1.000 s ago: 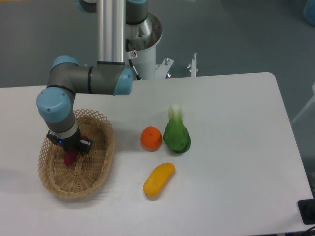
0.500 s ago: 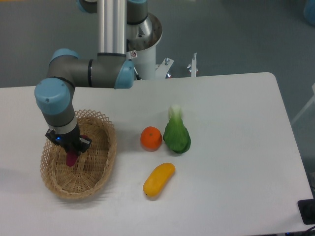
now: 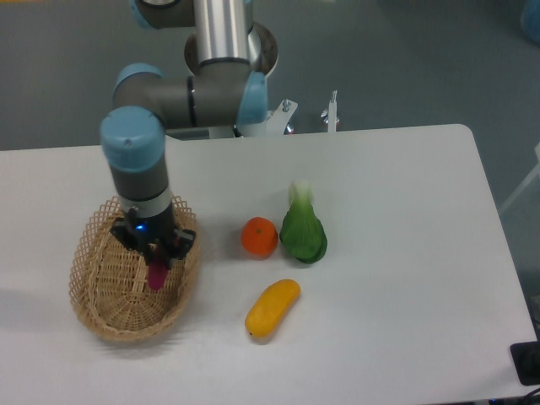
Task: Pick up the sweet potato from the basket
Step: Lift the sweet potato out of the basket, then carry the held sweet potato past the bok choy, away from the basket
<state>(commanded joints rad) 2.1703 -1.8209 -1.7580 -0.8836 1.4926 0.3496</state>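
Fingers [image 3: 155, 263] pinch the sweet potato [image 3: 157, 275], hanging upright over the right side of the basket [image 3: 101, 291]; by the look of it lifted, only carrying clear remains.

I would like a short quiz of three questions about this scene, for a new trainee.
1. True or false: the tool holds the sweet potato.
2. Which item lies nearest the basket: A) orange, B) mango, C) green vegetable?
3. Fill in: the sweet potato hangs over the basket's ____ side, as the camera sees it.

Key: 1 true; 2 A; 3 right.
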